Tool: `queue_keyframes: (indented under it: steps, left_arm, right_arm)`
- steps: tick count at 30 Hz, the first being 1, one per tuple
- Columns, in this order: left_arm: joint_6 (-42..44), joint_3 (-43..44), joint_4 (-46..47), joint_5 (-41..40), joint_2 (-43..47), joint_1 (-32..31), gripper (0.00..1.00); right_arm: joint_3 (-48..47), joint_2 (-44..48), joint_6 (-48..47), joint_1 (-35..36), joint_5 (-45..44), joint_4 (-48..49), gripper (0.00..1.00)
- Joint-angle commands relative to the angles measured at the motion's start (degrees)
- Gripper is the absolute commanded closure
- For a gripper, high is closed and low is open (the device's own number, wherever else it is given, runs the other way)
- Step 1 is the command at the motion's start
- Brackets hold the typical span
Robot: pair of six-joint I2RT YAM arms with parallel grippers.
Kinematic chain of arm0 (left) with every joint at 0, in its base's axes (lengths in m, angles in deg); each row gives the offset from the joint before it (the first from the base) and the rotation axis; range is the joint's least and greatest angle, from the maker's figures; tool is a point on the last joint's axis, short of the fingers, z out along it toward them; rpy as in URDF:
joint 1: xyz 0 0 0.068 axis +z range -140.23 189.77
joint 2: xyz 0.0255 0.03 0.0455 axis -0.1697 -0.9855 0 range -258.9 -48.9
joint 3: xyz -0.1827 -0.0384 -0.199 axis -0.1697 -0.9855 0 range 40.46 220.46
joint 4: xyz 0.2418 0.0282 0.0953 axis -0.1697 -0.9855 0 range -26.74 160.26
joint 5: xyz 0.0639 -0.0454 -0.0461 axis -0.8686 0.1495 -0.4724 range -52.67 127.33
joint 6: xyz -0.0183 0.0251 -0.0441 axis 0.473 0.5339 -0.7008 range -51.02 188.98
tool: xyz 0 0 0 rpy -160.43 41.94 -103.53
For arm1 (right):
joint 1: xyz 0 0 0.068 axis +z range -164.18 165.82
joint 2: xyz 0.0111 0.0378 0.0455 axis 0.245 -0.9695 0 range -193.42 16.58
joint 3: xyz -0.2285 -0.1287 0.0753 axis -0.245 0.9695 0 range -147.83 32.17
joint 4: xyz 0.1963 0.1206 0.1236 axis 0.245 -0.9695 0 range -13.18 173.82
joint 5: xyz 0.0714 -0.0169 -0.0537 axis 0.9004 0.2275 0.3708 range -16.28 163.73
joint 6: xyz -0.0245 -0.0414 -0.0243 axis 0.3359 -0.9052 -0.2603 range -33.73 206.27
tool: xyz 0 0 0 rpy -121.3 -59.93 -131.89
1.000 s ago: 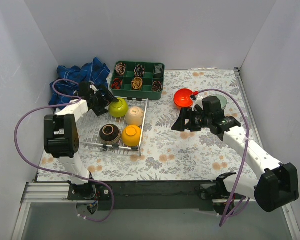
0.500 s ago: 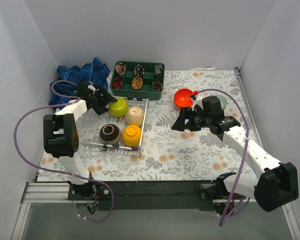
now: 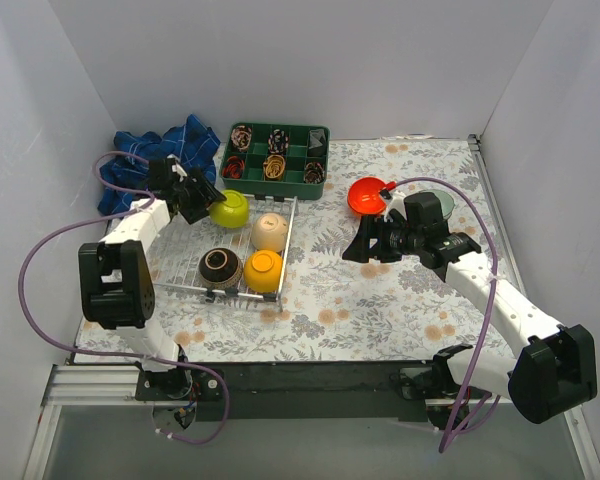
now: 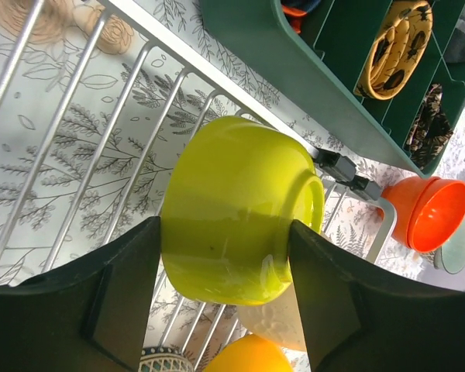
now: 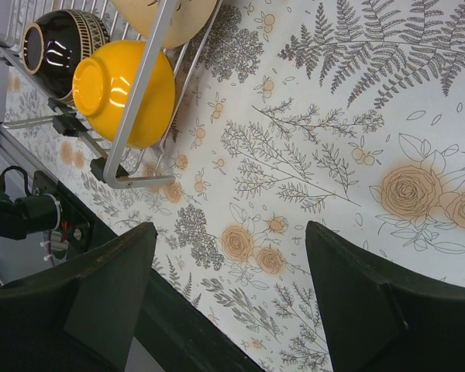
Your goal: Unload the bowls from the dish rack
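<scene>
Right pincer (image 5: 229, 232) gapes empty over the surface (image 3: 380, 300); yellow bowl (image 3: 263, 268), brown bowl (image 3: 220, 266) and beige bowl (image 3: 268, 231) sit in the rack (image 3: 183, 255), green bowl (image 4: 240, 201) at its far end clamped in left pincer (image 4: 225, 232).

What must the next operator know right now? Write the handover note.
Left tool: shut on the lime green bowl, at the far edge of the dish rack.
Right tool: open, empty, above the floral tablecloth.
Done: orange-red bowl and pale teal bowl sit on the tablecloth, right of the rack.
Left: place the lime green bowl, then unload the beige bowl, dark brown bowl and yellow-orange bowl.
</scene>
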Motion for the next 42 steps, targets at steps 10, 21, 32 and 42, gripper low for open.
queue_keyframes:
  steps: [10, 21, 32, 42]
  left_arm:
    - [10.1, 2.8, -4.6, -5.2, 14.6, -0.1, 0.71]
    - [25.1, 2.2, -5.8, -13.8, 25.0, -10.9, 0.75]
    - [47.0, -3.2, 0.5, -27.0, 31.4, -33.8, 0.75]
    - [69.2, -14.4, 15.0, -35.5, 36.0, -52.4, 0.73]
  right_arm:
    - [-3.7, 1.6, -3.2, 0.2, 1.6, -0.3, 0.14]
    - [-9.1, 0.9, -4.8, 0.2, -0.5, -5.9, 0.15]
    - [-17.9, -2.1, -6.3, 0.2, 0.7, -11.2, 0.15]
    - [-26.6, -5.2, -15.0, 0.2, 4.8, -17.7, 0.15]
